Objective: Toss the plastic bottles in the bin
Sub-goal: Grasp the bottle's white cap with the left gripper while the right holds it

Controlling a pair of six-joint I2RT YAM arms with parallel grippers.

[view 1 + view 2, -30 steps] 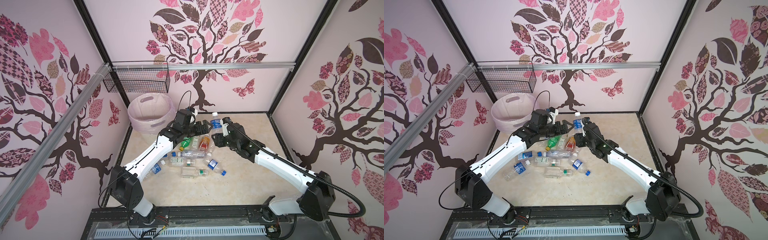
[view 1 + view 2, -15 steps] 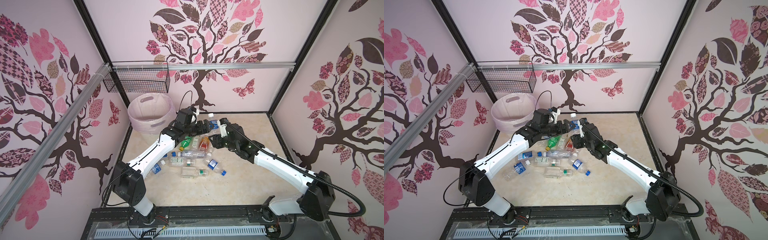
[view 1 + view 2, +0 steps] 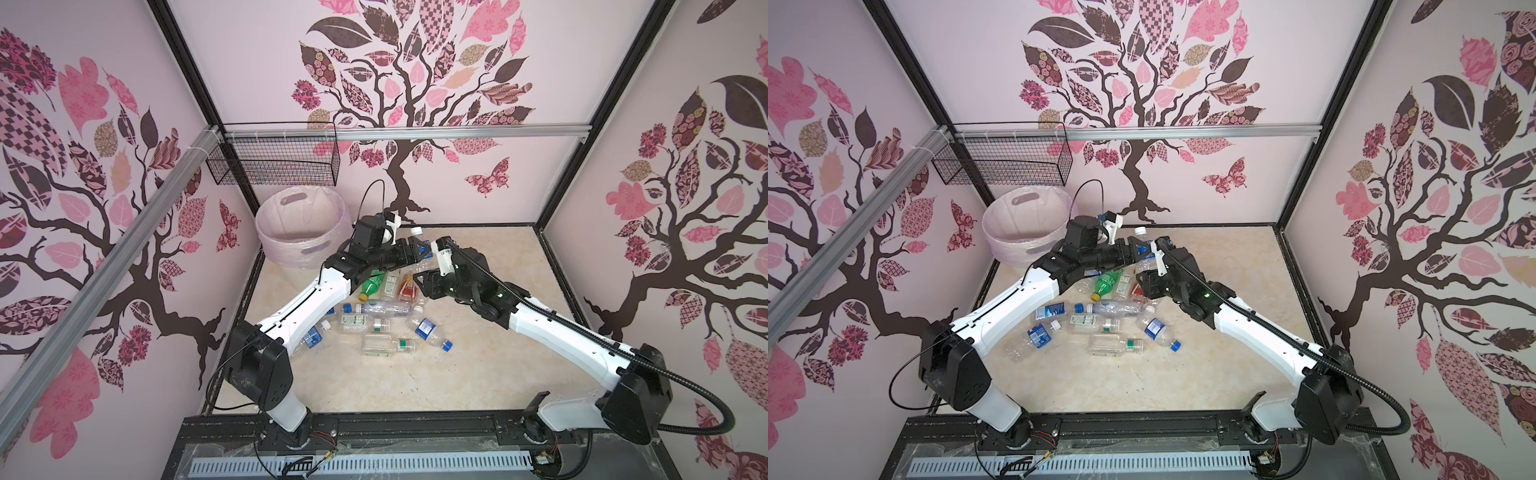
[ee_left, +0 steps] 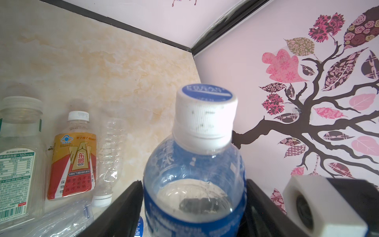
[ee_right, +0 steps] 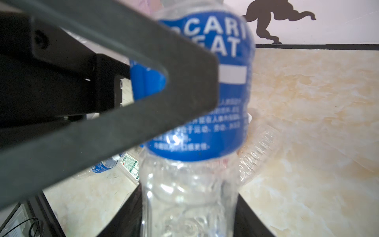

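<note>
In both top views I see the bottle (image 3: pixel 424 261) raised above the other bottles (image 3: pixel 382 308), between the arms and right of the bin (image 3: pixel 286 254).

Left wrist: my left fingers (image 4: pixel 127 207) flank its blue label on both sides. I cannot tell whether they press it.

Right wrist: my right fingers (image 5: pixel 253 223) clamp its clear lower body, off the surface (image 5: pixel 307 123).

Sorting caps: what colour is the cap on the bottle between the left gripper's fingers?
The cap is white, blue on top; clearest in the left wrist view.
</note>
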